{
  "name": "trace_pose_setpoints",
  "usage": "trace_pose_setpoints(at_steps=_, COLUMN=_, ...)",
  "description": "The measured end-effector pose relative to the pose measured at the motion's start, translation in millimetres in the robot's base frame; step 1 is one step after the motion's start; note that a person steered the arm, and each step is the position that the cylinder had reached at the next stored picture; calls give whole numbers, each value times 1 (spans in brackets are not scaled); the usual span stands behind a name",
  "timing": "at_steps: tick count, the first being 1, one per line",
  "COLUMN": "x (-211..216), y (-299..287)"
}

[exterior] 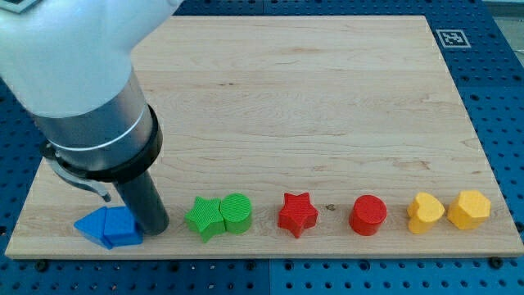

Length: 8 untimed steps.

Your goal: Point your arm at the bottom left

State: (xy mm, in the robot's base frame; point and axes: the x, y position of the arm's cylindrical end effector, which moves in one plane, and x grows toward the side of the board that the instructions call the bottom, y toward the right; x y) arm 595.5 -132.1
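My dark rod comes down at the view's bottom left, and my tip (154, 228) rests on the wooden board (311, 98) just right of the blue blocks (109, 228), touching or nearly touching them. The blue blocks look like two pieces pressed together near the board's bottom left corner. Right of my tip, along the bottom edge, stand a green star (204, 217), a green cylinder (236, 212), a red star (297, 214), a red cylinder (368, 215), a yellow heart-like block (426, 212) and a yellow hexagon (468, 209).
The arm's large white and grey body (78, 90) covers the board's upper left. A black and white marker tag (452, 37) sits off the board's top right corner. A blue pegboard (499, 98) surrounds the board.
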Motion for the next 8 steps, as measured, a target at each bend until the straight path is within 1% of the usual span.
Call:
trace_pose_setpoints(at_steps=1, x=-3, y=0)
trace_pose_setpoints(at_steps=2, x=-44, y=0)
trace_pose_setpoints(at_steps=3, x=-66, y=-6)
trace_pose_setpoints(at_steps=5, x=-70, y=-20)
trace_pose_setpoints(at_steps=6, x=-70, y=-57)
trace_pose_setpoints(at_steps=7, x=-69, y=-106)
trace_pose_setpoints(at_steps=8, x=-52, y=-151)
